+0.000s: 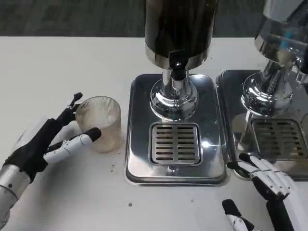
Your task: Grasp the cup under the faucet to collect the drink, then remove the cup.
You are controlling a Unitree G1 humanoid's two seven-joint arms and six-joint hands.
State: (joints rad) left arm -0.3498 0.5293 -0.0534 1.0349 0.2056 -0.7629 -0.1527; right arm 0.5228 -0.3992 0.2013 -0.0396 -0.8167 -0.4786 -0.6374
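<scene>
A clear ribbed cup (pixel 100 122) stands on the white table just left of the steel drip tray (pixel 139 159), away from the faucet (pixel 177 65) of the dark drink dispenser (pixel 180 29). My left hand (pixel 53 139) is open around the cup, with one black finger against its far left rim and a white finger across its near side. The cup's lower part looks faintly brownish; I cannot tell how full it is. My right hand (pixel 269 185) hovers at the lower right by the tray's corner, its fingers apart and nothing in them.
A slotted grate (pixel 174 143) lies in the tray under the faucet. A second dispenser (pixel 281 43) with its own steel tray (pixel 231 96) stands at the right. Bare white table lies to the left and in front.
</scene>
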